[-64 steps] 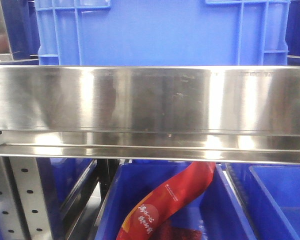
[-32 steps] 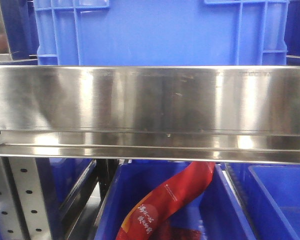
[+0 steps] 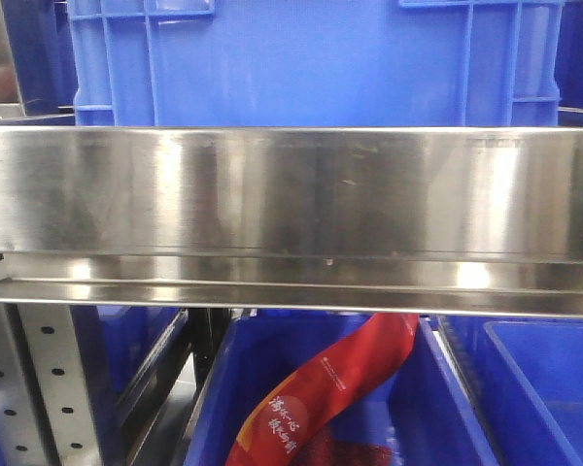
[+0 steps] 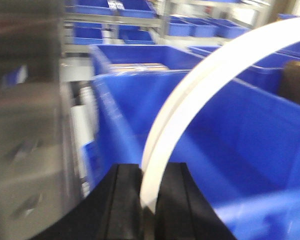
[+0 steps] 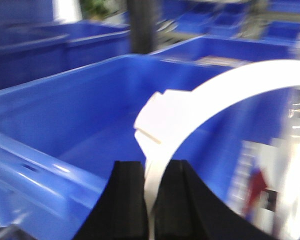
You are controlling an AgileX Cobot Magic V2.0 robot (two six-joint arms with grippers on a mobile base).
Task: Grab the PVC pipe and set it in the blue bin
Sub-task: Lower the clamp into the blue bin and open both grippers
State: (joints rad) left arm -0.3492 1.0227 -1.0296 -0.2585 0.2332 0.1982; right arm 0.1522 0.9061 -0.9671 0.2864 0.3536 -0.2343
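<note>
Our left claw (image 4: pixel 149 174) is clamped on a white curved PVC pipe (image 4: pixel 190 95) that arcs toward the upper right. Our right claw (image 5: pixel 152 172) pinches the pipe too, at bottom centre. The pipe hangs over an open blue plastic bin (image 5: pixel 65 105), which fills mid-frame.

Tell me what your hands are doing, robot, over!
Left gripper shut on PVC pipe. Right gripper shut on pipe too. Blue bin open just ahead. Nothing seen in the way.
</note>
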